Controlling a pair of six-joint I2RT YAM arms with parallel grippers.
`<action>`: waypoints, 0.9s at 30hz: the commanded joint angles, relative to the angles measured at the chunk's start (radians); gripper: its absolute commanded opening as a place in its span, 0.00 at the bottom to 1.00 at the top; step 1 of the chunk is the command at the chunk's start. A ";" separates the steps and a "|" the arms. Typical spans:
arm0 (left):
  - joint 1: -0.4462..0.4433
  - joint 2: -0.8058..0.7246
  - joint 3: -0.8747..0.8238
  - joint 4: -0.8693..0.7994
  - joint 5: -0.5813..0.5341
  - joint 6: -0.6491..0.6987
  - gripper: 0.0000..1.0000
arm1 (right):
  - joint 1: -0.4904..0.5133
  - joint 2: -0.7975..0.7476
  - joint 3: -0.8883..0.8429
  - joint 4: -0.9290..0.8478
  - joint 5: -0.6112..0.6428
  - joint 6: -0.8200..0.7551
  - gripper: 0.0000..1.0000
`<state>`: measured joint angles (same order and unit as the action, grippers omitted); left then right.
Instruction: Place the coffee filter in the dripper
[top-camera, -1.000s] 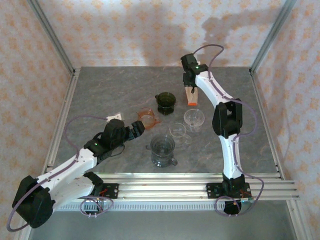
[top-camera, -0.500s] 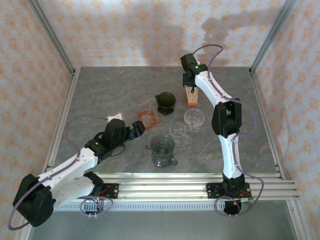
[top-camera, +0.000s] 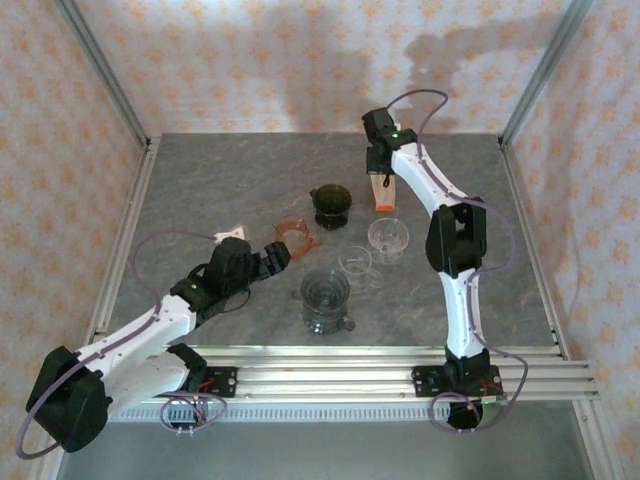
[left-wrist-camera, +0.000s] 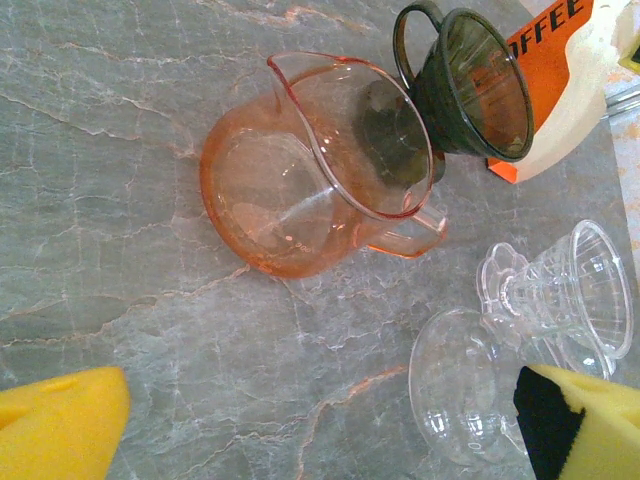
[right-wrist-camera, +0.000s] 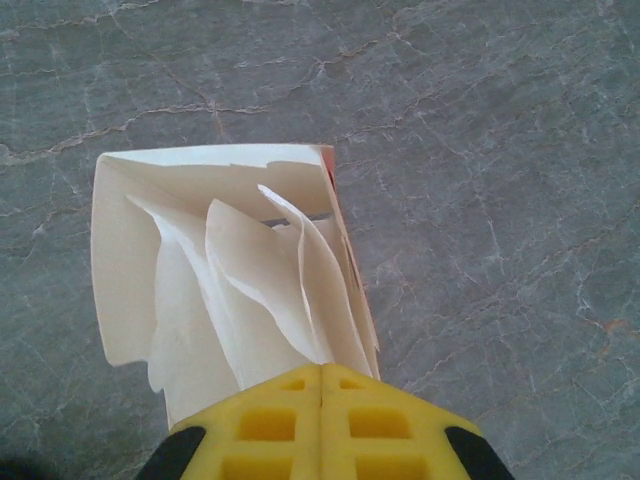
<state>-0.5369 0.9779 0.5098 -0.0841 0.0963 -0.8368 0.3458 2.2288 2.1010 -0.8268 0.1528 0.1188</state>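
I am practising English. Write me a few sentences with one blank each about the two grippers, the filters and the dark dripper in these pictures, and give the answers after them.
1. The right gripper is ___ on a white filter.
2. The filter sticks out of an ___ packet.
3. The left gripper is ___, near the pink pitcher.
4. The dark dripper has ___ filter in it yet.

Missing words: shut; orange; open; no
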 joint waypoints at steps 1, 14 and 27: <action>-0.008 0.002 0.035 0.023 -0.004 0.007 0.99 | -0.005 -0.094 -0.043 0.036 0.009 0.013 0.00; -0.008 0.008 0.038 0.026 0.002 0.004 0.99 | -0.004 -0.067 0.006 -0.030 -0.026 0.022 0.13; -0.008 0.022 0.044 0.024 0.002 0.011 0.99 | -0.005 0.034 0.107 -0.077 0.006 0.014 0.21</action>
<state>-0.5369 0.9936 0.5240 -0.0807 0.0971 -0.8368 0.3458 2.2475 2.1605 -0.8669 0.1314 0.1337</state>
